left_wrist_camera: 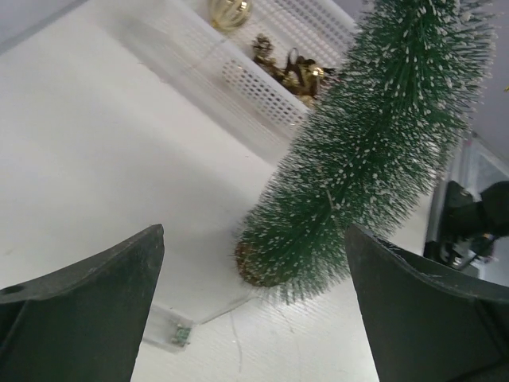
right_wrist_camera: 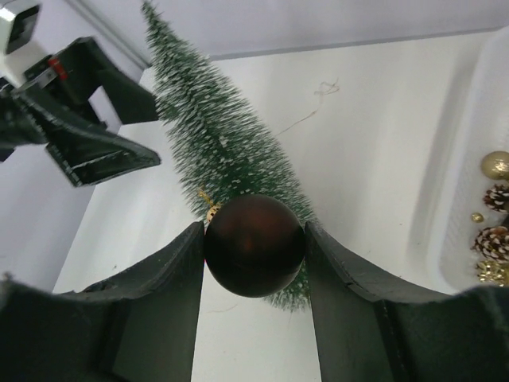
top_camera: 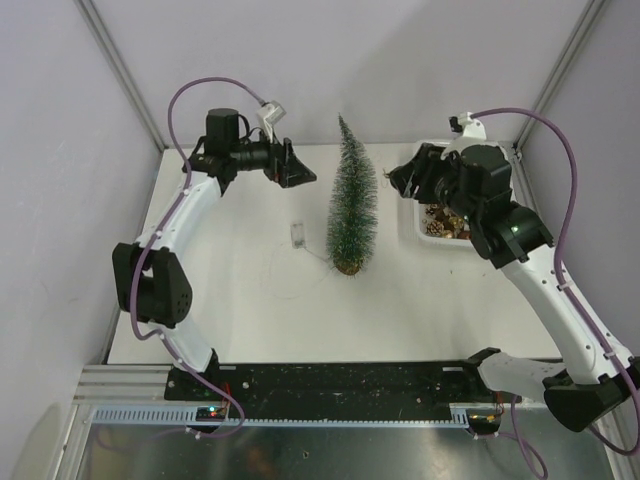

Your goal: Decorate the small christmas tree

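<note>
Quick look from my end of the rig. In the overhead view the small christmas tree [top_camera: 352,205] stands upright on its round wooden base a little past the middle of the table [top_camera: 250,300], toward 12 o'clock. Frosted green bristles, nothing hanging on it that I can make out.

The left claw [top_camera: 300,172] hovers at about 10 o'clock of the tree, pointing at it with its jaws wide apart and nothing between them. Through the left wrist camera I'm looking between the two dark fingers [left_wrist_camera: 87,302] straight at the lower half of the tree [left_wrist_camera: 374,151], with a clear gap to it.

The right claw [top_camera: 400,180] sits at roughly 2 o'clock of the tree, close beside it. In the right wrist camera it's clamped on a dark red ball [right_wrist_camera: 254,247], one finger pressed on each side. The ball lines up in front of the lower part of the tree [right_wrist_camera: 215,135], and there's a bit of gold cap showing at its 11 o'clock. I can't tell whether the ball touches the bristles.

The white mesh basket [top_camera: 420,225] is at 3 o'clock of the tree, partly under the right arm. It has a gold ball [right_wrist_camera: 497,165] and some pine cones [right_wrist_camera: 493,239] in it.

A small clear box [top_camera: 296,233] lies on the table at about 9 o'clock of the tree's lower half, with a thin wire [left_wrist_camera: 231,306] running from it toward the base.
</note>
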Tool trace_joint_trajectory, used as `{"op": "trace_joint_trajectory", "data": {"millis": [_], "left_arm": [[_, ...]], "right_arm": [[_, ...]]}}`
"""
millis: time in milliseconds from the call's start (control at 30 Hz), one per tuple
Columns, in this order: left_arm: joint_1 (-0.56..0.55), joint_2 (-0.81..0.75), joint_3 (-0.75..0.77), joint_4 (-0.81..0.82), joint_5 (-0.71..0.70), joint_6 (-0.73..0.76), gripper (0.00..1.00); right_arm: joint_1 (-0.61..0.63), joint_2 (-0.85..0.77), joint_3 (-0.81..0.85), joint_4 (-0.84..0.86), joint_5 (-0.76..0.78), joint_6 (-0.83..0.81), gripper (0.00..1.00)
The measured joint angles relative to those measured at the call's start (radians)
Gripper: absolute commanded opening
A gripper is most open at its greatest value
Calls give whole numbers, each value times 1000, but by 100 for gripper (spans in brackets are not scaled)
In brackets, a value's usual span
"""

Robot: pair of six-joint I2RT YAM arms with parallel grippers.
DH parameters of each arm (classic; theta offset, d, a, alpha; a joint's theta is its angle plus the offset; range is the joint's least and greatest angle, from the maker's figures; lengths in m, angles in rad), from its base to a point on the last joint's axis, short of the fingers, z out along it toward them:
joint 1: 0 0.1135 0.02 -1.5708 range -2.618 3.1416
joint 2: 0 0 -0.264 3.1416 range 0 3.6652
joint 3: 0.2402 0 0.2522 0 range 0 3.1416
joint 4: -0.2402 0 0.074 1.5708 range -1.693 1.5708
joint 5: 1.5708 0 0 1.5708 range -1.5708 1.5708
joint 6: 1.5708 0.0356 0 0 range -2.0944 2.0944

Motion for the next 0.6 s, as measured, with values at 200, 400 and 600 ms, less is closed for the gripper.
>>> {"op": "trace_joint_trajectory", "data": {"millis": [200,400,600], "left_arm": [[-16,24,3,0,127,-8,100],[-39,20,-41,6,257,37,100],[-60,20,-54,2,318,82,100]], "right_arm": [[87,-1,0,0,1,-33,27],[140,-1,0,3,5,-60,26],[164,18,0,16,27,-85,25]]}}
